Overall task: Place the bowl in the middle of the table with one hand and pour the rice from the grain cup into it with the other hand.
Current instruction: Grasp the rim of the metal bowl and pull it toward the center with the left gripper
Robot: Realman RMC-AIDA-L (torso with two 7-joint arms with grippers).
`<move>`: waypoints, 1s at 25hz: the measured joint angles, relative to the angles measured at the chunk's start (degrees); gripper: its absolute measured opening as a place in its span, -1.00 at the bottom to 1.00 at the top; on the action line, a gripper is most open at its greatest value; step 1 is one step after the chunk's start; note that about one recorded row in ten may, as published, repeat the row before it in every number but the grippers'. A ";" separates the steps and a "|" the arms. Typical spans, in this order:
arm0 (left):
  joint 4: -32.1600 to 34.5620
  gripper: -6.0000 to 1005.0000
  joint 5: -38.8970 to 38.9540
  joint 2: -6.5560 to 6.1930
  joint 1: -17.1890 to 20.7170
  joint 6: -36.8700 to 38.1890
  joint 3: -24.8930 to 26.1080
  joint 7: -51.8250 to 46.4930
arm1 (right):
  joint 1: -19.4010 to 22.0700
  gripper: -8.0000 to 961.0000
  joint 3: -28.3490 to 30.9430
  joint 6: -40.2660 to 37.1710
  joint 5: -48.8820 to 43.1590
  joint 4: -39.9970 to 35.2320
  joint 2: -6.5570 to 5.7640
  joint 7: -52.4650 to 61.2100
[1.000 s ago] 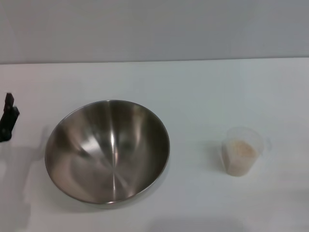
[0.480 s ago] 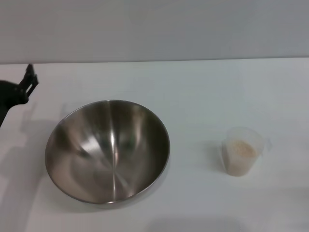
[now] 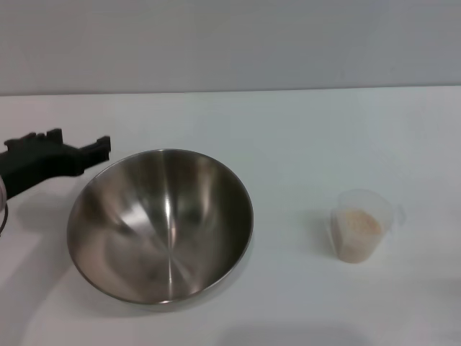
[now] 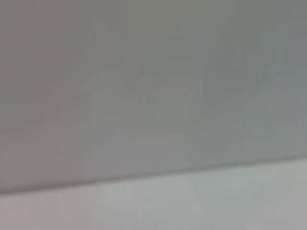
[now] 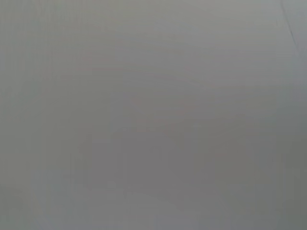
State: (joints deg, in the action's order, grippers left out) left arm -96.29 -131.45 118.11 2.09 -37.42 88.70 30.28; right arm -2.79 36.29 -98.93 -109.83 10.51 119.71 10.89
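Since the earlier frames the left gripper has swung in from the table's left edge and now reaches level toward the far-left rim of the bowl; its 2 fingers look parted, holding nothing. The white table carries the stainless-steel bowl left of centre, while the grain cup stands upright well apart on the right, rice inside. The right gripper is out of sight. A shallow bite on the thin, slick rim could likely let the bowl slip or tip.
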 joint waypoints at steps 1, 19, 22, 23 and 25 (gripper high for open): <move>-0.62 0.65 -0.15 0.06 0.92 -0.62 -0.05 0.39 | 0.07 0.60 -0.03 0.03 -0.01 0.00 0.00 0.01; -0.77 0.65 -0.54 0.10 3.95 -1.31 -2.13 4.91 | 0.38 0.60 -0.09 0.47 -0.03 -0.09 0.00 0.01; -0.64 0.65 -0.54 0.10 3.97 -1.45 -2.21 4.98 | 0.41 0.60 -0.09 0.82 -0.03 -0.07 0.00 0.01; -0.54 0.65 -0.53 0.10 3.97 -1.53 -2.22 5.01 | 0.42 0.60 -0.09 0.88 -0.03 -0.06 0.00 0.01; -0.11 0.65 -0.53 0.09 3.97 -1.63 -2.22 5.21 | 0.42 0.60 -0.09 0.87 -0.03 -0.06 0.00 0.01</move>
State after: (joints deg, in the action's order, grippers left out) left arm -96.41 -131.98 118.20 6.07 -39.04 86.48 35.49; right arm -2.37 36.21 -98.06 -109.86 10.44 119.71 10.90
